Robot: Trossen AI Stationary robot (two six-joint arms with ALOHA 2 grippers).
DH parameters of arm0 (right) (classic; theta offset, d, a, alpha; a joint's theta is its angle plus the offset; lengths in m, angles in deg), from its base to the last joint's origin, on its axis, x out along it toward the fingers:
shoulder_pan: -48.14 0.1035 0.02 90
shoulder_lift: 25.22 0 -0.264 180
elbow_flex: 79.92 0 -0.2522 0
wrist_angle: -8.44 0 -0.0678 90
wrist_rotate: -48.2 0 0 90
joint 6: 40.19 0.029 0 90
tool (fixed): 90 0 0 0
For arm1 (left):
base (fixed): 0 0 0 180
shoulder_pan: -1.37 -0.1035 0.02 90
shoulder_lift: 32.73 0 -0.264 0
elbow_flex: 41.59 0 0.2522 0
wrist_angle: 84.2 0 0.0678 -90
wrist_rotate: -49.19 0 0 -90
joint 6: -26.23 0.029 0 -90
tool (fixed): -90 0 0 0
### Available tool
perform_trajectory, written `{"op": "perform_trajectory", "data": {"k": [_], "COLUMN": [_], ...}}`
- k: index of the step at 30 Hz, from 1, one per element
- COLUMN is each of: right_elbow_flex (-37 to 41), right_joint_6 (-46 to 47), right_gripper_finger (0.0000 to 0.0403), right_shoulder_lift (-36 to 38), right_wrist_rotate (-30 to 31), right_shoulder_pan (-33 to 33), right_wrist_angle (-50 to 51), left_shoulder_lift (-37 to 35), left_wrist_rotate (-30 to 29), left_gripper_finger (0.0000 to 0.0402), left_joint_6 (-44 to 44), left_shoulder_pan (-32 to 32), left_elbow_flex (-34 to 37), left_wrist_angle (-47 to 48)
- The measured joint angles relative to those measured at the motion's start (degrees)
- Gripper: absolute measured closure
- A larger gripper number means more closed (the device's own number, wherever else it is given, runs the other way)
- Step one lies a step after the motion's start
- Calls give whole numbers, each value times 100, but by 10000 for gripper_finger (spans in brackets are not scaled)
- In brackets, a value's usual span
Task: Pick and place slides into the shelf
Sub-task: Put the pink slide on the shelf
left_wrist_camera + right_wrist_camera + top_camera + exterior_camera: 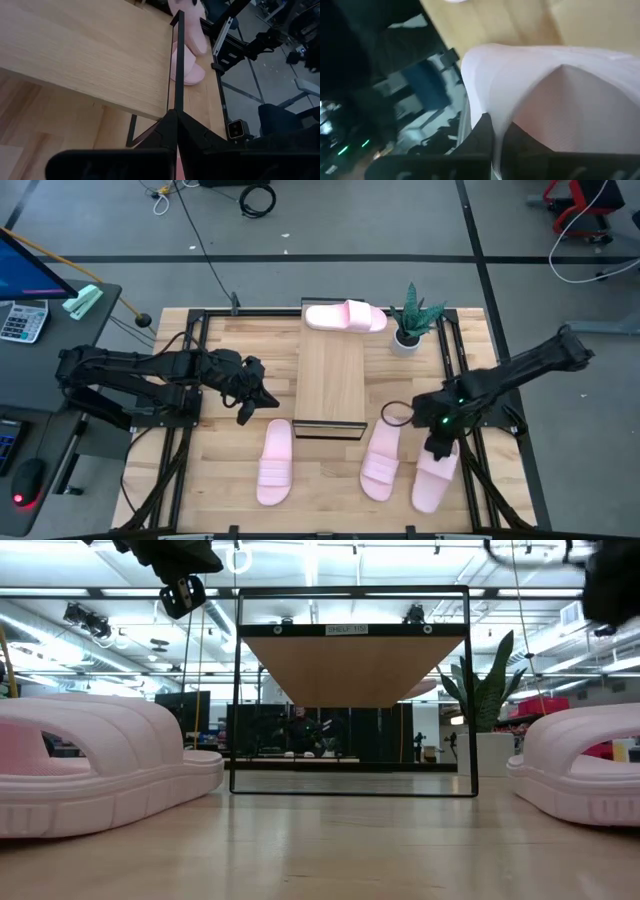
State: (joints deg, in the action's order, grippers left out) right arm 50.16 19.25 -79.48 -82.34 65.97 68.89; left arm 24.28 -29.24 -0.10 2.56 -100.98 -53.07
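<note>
Right gripper [437, 448] at the rightmost slide [432, 480]

Its jaws pinch the slide's edge. Left gripper [247, 408] hovers beside the shelf [330, 380], jaws pressed together.

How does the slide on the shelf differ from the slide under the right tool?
The slide on the shelf lies crosswise at the far end of the shelf; the slide under the right tool is being lifted off the table. The first sits free of both arms; the second has the right tool at its strap. Both are the same pale pink.
</note>
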Motion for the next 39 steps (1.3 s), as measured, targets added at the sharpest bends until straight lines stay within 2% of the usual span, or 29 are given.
{"op": "perform_trajectory", "data": {"k": [4, 8, 16, 24, 28, 33, 39], "right_elbow_flex": [-1060, -2079, -3799, -4580, -4491, -4300, -3826], "right_joint_6": [6, 390, 1594, 2365, 2707, 2881, 3301], "right_gripper_finger": [395, 395, 395, 395, 395, 395, 395], "right_shoulder_lift": [297, 472, 526, 489, 485, 329, 29], "right_wrist_rotate": [797, 1751, 3929, 6249, 7086, 7445, 7328], "right_shoulder_pan": [-2, -2, -2, -4, -7, -6, -6], "right_wrist_angle": [1718, 2918, 3968, 3802, 3022, 2072, 1525], "left_shoulder_lift": [0, 0, 0, 0, 0, 0, 0], "left_wrist_rotate": [0, 0, -4, -2, -2, 0, 0], "left_gripper_finger": [383, 378, 392, 384, 376, 379, 389], "left_joint_6": [2, 22, 151, 151, 149, 151, 150], "left_shoulder_pan": [0, 0, 0, 0, 0, 0, 0], "left_elbow_flex": [0, 0, 0, 0, 0, 0, 0], "left_wrist_angle": [1, 0, 0, 0, 0, 0, 1]}}
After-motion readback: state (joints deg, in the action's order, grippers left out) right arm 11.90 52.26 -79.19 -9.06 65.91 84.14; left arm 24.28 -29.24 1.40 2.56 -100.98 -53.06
